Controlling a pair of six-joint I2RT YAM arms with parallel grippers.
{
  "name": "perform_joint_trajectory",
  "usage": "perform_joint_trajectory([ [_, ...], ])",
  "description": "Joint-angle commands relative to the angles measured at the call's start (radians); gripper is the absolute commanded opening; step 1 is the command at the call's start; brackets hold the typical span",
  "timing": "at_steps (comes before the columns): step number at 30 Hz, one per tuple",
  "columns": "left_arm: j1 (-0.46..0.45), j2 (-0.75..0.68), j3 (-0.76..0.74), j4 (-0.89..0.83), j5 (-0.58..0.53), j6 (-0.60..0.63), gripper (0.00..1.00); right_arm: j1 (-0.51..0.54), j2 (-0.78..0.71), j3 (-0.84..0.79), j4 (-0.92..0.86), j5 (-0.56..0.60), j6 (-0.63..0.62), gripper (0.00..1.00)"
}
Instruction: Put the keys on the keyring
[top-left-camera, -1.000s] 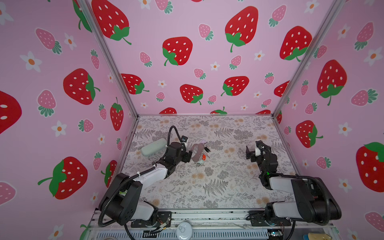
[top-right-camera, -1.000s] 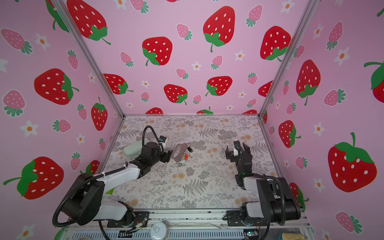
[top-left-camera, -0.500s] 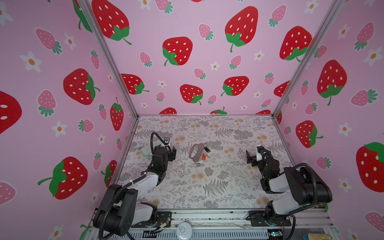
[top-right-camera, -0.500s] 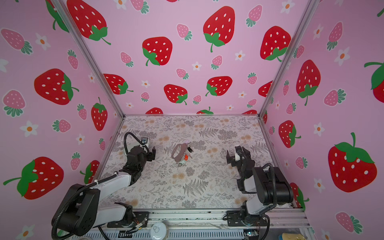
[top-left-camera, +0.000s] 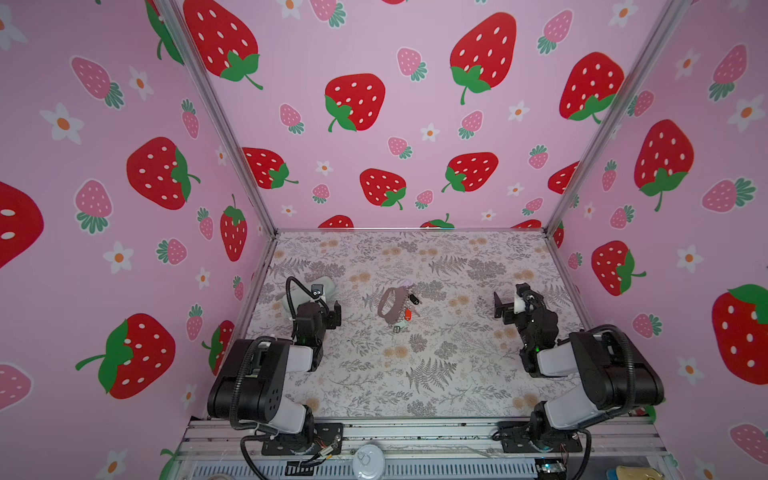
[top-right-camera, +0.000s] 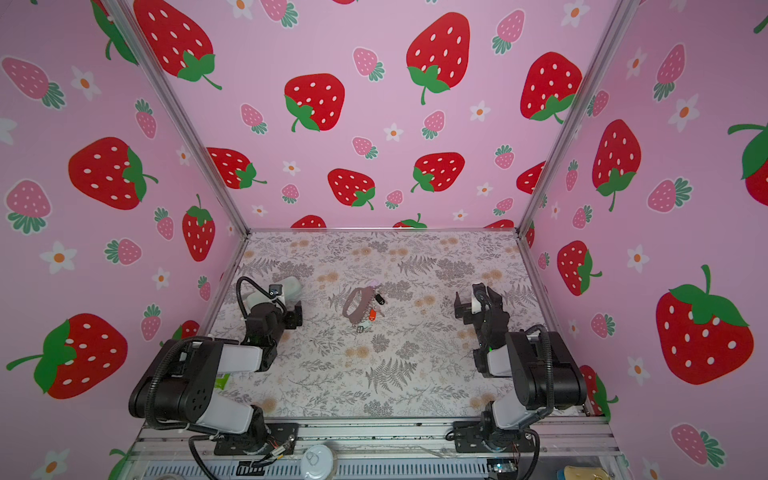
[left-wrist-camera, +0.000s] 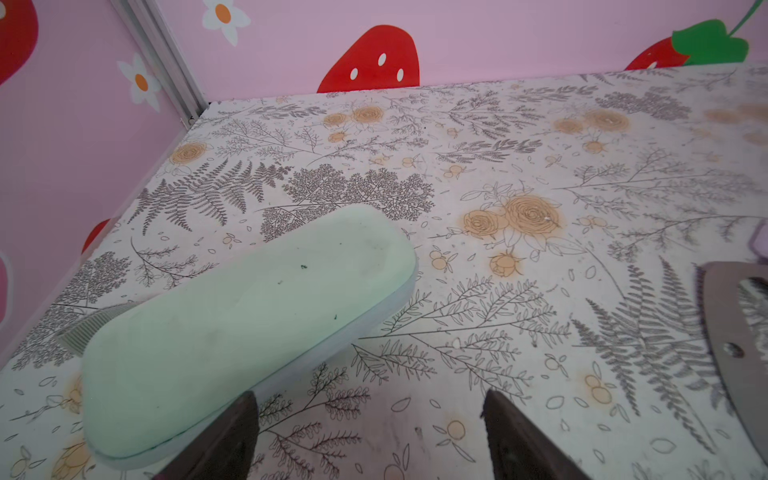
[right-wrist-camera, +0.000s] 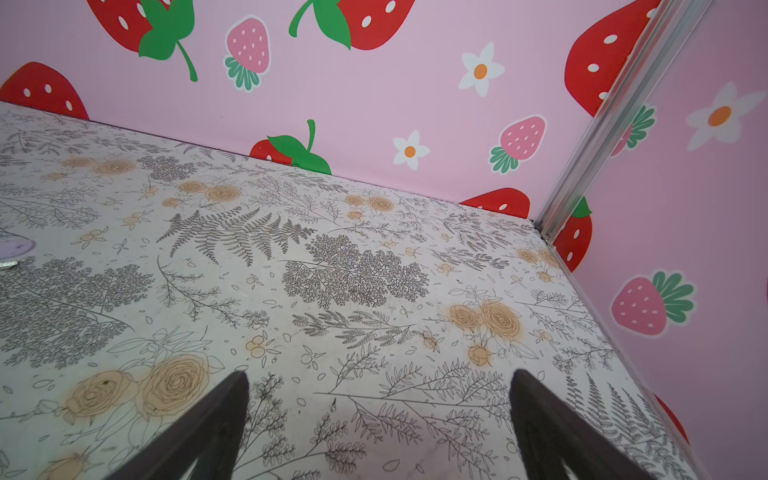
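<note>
**Q:** How do the two end effectors stand?

**A:** The left gripper (left-wrist-camera: 365, 432) and the right gripper (right-wrist-camera: 378, 415) each have their jaws spread wide. Only bare table (top-left-camera: 415, 374) shows in the gap, and neither holds anything.

**Q:** Where are the task's things?

**A:** In both top views the keyring (top-left-camera: 388, 305), a taupe strap loop, lies flat between the two grippers, well apart from each. The keys (top-left-camera: 407, 314) cluster along its side facing the right gripper. Whether any key is threaded on the ring is too small to tell.

**Q:** Why does the pale green case (left-wrist-camera: 249, 324) sit just beside the left gripper?

**A:** Probably it is parked aside, which leaves the middle ground open to both arms.
</note>
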Motion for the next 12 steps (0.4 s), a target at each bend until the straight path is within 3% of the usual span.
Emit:
perform_joint_trajectory([
  [1, 0.006, 0.008, 0.020, 0.086, 0.046, -0.009, 0.86, -0.005, 0.006, 0.009, 0.001, 0.010, 0.015, 0.99],
  [12, 0.022, 0.022, 0.101, -0.051, 0.074, -0.017, 0.87, -0.003, 0.006, 0.010, -0.002, 0.017, 0.013, 0.99],
])
